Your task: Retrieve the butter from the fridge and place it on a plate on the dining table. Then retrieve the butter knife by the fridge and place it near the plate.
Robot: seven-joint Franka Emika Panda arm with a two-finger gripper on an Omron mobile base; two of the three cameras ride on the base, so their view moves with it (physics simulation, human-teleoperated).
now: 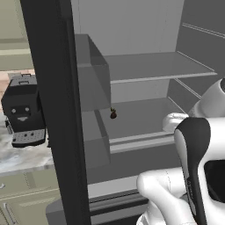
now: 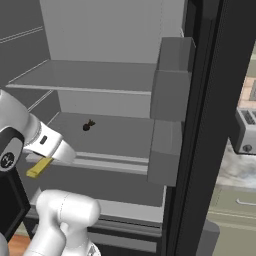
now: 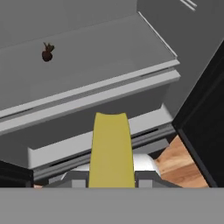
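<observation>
One thin flat yellow butter stick sits clamped end-on in the gripper, just outside the black open fridge, below its shelf with a tiny dark lump. Likely light, soft, slippery; keep the grip gentle.

I see the fridge's pale grey lower shelf at mid-frame, a tiny dark lump lying on its left part; the upper shelf sits above.
</observation>
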